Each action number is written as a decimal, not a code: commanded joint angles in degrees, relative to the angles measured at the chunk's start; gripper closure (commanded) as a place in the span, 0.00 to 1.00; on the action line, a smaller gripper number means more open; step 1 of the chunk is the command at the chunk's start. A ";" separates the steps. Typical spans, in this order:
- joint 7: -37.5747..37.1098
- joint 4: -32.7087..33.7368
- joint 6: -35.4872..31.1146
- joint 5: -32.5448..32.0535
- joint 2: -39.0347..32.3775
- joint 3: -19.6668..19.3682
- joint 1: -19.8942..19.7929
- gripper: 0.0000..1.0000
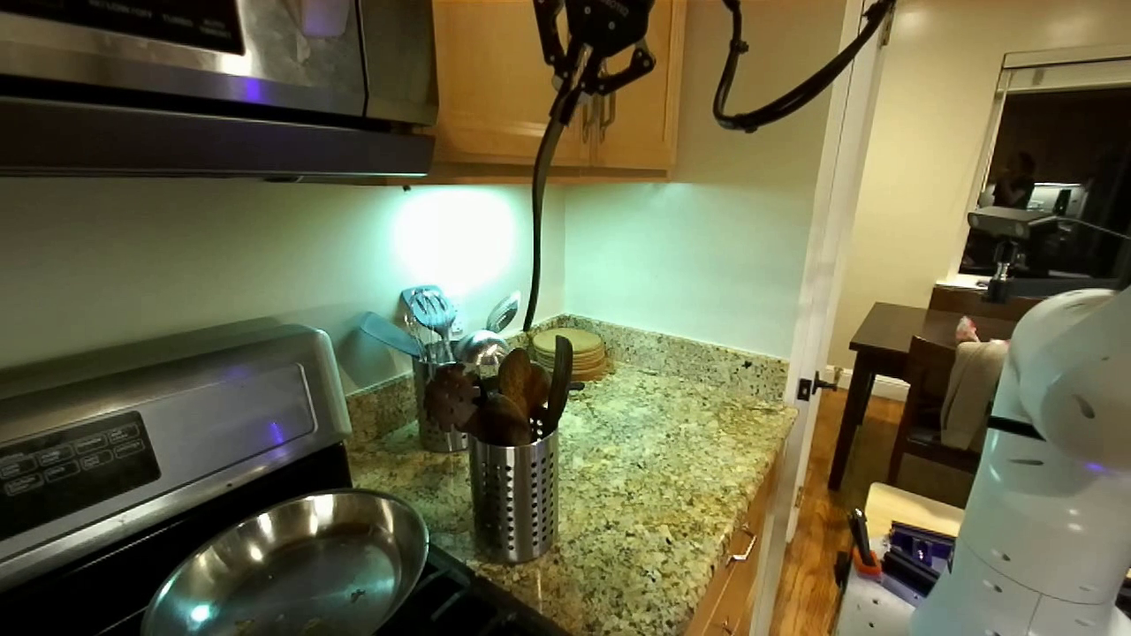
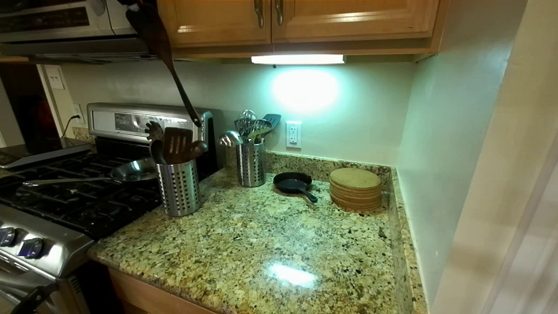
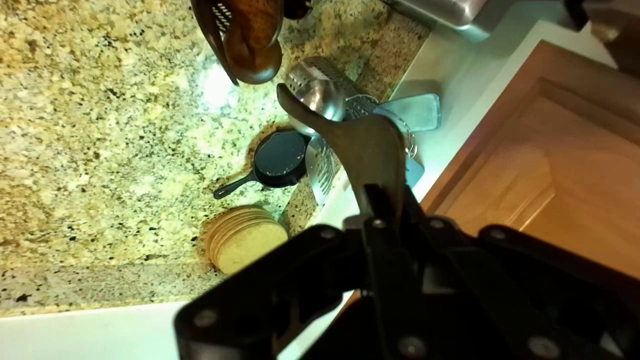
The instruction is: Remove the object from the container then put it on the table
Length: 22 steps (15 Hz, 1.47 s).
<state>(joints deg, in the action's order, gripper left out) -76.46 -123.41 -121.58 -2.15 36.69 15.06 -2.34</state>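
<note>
Can read "ROBOTIQ" on gripper [image 1: 574, 87] in exterior view, in small letters. Can make out "ON/OFF" and "AUTO", faintly, on microwave panel [image 1: 132, 26]. Cannot decipher other words there, nor small print on stove control panel [image 1: 75, 473].

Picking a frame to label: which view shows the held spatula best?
Best in an exterior view: the spatula shows its broad face and most of its length. In an exterior view it is nearly edge-on, its handle a thin strip. The wrist view foreshortens it, gripper closed on the broad end.
</note>
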 commanded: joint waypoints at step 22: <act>-7.87 -24.73 -3.28 21.04 0.05 -14.73 -7.00 0.93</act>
<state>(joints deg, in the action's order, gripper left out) -83.42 -145.85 -123.57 18.40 37.21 0.54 -7.75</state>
